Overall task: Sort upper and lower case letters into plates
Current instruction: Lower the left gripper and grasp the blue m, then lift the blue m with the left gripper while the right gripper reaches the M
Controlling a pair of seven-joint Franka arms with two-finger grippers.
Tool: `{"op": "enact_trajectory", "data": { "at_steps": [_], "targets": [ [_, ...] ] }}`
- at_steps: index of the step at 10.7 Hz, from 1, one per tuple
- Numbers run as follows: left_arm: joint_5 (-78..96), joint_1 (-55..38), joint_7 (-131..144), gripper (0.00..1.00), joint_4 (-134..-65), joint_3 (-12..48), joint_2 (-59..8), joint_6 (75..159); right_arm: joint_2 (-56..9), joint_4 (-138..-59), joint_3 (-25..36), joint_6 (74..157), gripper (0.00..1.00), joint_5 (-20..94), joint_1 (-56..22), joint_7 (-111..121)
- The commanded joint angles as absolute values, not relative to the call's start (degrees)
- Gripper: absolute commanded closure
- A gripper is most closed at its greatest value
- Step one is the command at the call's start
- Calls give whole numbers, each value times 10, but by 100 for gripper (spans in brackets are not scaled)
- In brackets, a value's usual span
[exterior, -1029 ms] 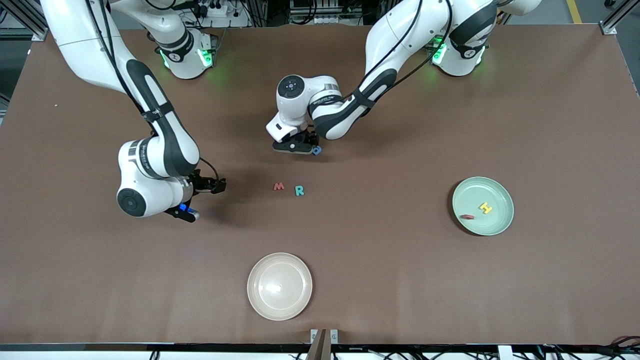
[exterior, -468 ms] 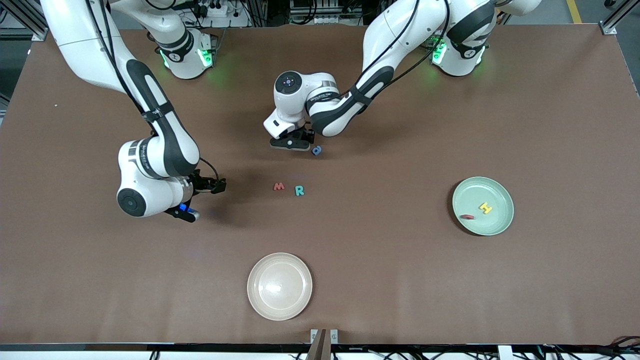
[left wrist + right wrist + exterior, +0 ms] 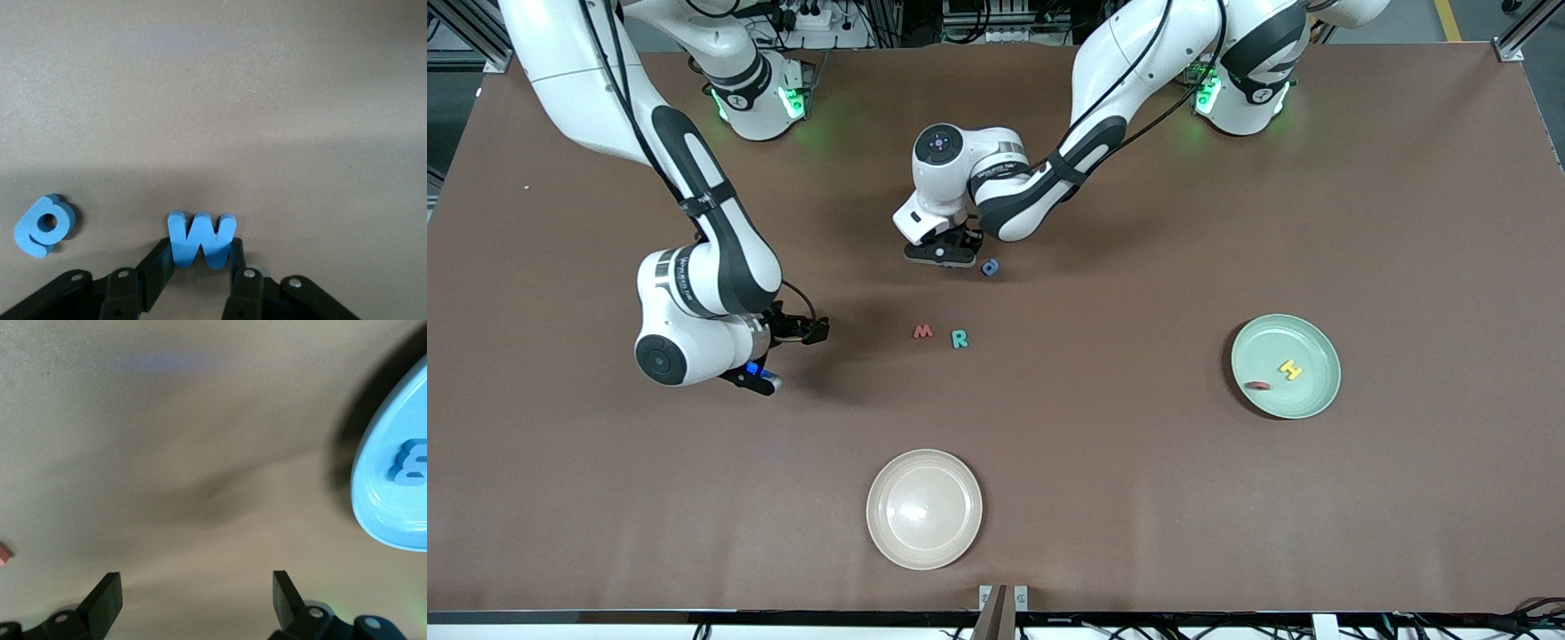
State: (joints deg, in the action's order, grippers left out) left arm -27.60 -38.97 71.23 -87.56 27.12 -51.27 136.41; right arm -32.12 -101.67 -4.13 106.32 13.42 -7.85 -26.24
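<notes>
The blue w (image 3: 201, 238) is pinched low on the surface by the left hand (image 3: 941, 255), beside the blue a (image 3: 44, 225); a thin edge grip could slip when lifted. The right hand (image 3: 193, 600) is held wide beside the sky blue plate (image 3: 373, 500), waiting.

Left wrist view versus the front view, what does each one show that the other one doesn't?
Only the left wrist view shows the left end effector shut on the blue w.

Only the front view shows the red M and teal R, the mint green plate with the yellow H and a red piece, the empty cream plate, and the waiting right end effector, open.

Both show the brown table and the loose blue letter.
</notes>
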Motion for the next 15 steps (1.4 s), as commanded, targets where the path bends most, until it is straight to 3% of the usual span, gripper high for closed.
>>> {"op": "enact_trajectory", "data": {
  "at_steps": [1, 2, 7, 12, 15],
  "targets": [
    [-270, -395, 722, 96, -873, 264, -526, 1368, -316, -1019, -40, 1062, 1, 142, -83, -270],
    [-269, -395, 722, 100, -873, 264, -526, 1368, -316, -1018, -40, 1060, 1, 143, -78, -270],
    [-265, -390, 736, 100, -871, 265, -508, 1368, -318, -999, -40, 1065, 2, 138, -108, -269],
    [-264, -387, 766, 100, -871, 266, -501, 1361, -323, -998, -40, 1125, 2, 147, -145, -282],
    [-222, -378, 762, 100, -870, 270, -461, 1319, -327, -998, -40, 1127, 2, 147, -144, -301]
  ]
}}
